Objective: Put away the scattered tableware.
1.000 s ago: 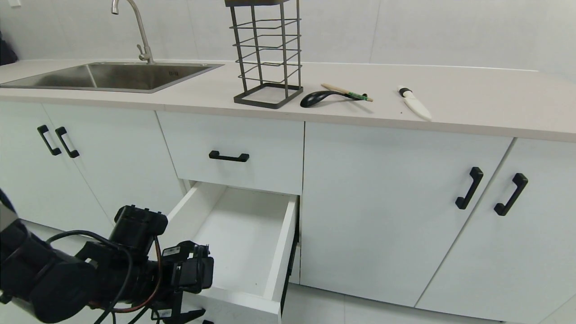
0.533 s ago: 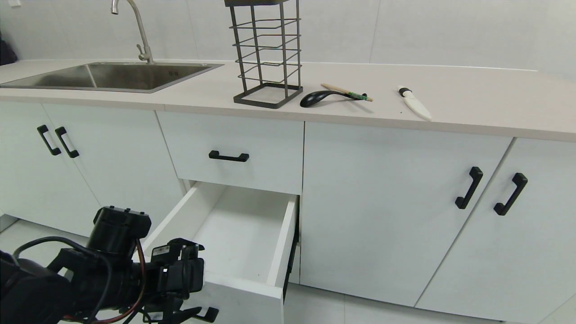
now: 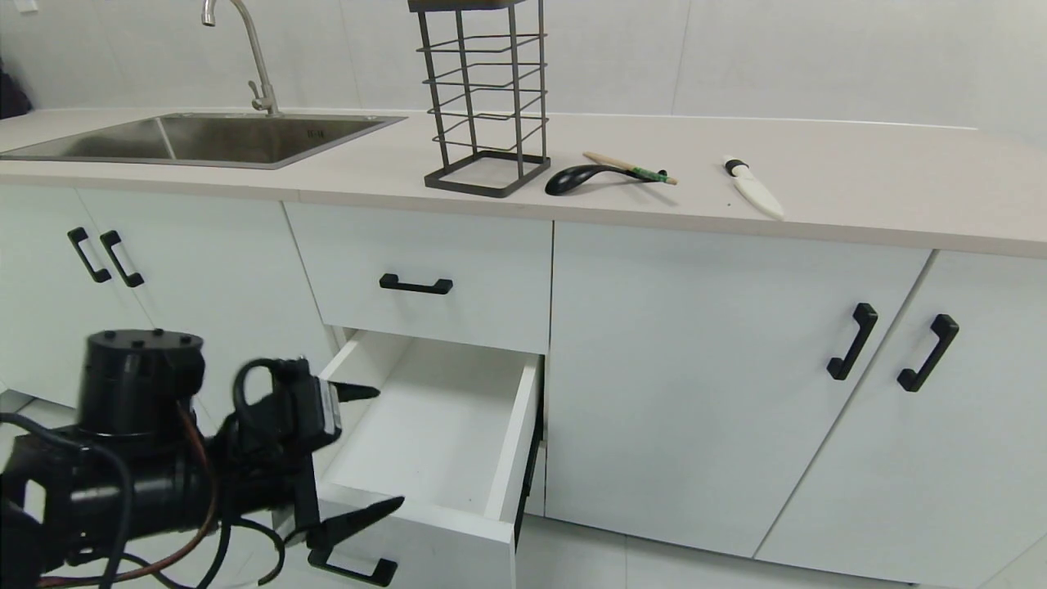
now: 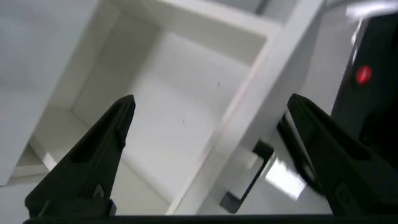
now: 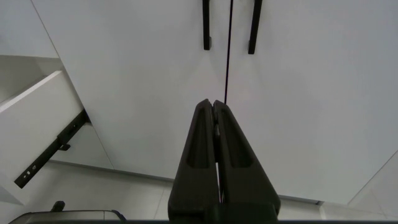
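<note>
On the counter lie a black spoon (image 3: 579, 177), wooden chopsticks (image 3: 631, 168) and a white knife (image 3: 754, 190), all to the right of a wire rack (image 3: 487, 98). Below them a white drawer (image 3: 421, 507) is pulled out with nothing inside it. My left gripper (image 3: 364, 454) is open at the drawer's front left corner, one finger above the rim and one below, holding nothing. From the left wrist the gripper (image 4: 211, 109) looks down into the drawer (image 4: 180, 106) and onto its black handle (image 4: 249, 177). My right gripper (image 5: 213, 104) is shut and holds nothing, facing cabinet doors.
A steel sink (image 3: 204, 137) with a faucet (image 3: 249, 49) sits at the counter's left. A shut drawer (image 3: 417, 284) is above the open one. Cabinet doors with black handles (image 3: 851, 342) fill the right side. The right wrist view shows two door handles (image 5: 206, 25) and the drawer's side (image 5: 37, 124).
My left gripper has risen from beside the drawer's handle to the drawer's front corner, turned, and its fingers now stand wide apart. The tableware on the counter has not moved.
</note>
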You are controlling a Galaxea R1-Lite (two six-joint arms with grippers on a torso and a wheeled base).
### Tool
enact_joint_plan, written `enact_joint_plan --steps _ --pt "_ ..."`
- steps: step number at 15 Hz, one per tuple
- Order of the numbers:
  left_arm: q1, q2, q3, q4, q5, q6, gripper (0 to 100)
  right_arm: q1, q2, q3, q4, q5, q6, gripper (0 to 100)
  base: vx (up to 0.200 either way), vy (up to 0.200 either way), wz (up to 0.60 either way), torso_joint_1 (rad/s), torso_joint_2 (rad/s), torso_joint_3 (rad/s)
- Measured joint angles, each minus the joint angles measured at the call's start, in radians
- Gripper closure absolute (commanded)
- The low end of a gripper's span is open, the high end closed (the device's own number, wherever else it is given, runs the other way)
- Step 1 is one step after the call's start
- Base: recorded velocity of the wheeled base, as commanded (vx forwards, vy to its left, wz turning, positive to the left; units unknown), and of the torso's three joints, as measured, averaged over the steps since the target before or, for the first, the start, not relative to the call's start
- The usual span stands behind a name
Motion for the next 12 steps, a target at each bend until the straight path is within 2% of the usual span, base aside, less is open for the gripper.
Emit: enact_joint_plan --steps 1,3,5,6,7,9,10,12 --pt "0.017 -0.033 0.006 -0.066 -0.025 -0.076 0 0.0 0.0 0.0 0.0 0.0 0.0 100 0.0 0.0 0.0 0.0 0.0 0.0" --pt "0.067 -0.104 0.05 -0.24 -0.081 -0.272 0 0.0 0.0 0.0 0.0 0.0 0.0 100 0.0 0.0 0.0 0.0 0.0 0.0" --pt "0.104 -0.164 0.131 -0.401 -0.094 -0.391 0 0.0 0.0 0.0 0.0 0.0 0.0 100 0.0 0.0 0.0 0.0 0.0 0.0" --pt "0.119 -0.204 0.184 -0.474 -0.096 -0.435 0 0.0 0.0 0.0 0.0 0.0 0.0 100 0.0 0.0 0.0 0.0 0.0 0.0" --pt "0.128 -0.25 0.231 -0.524 -0.096 -0.463 0 0.0 0.0 0.0 0.0 0.0 0.0 100 0.0 0.0 0.0 0.0 0.0 0.0" --pt "0.146 -0.369 0.309 -0.559 -0.091 -0.487 0 0.0 0.0 0.0 0.0 0.0 0.0 100 0.0 0.0 0.0 0.0 0.0 0.0" --pt "0.155 -0.442 0.338 -0.547 -0.087 -0.493 0 0.0 0.0 0.0 0.0 0.0 0.0 100 0.0 0.0 0.0 0.0 0.0 0.0" --pt "0.184 -0.627 0.37 -0.451 -0.078 -0.506 0 0.0 0.0 0.0 0.0 0.0 0.0 100 0.0 0.0 0.0 0.0 0.0 0.0"
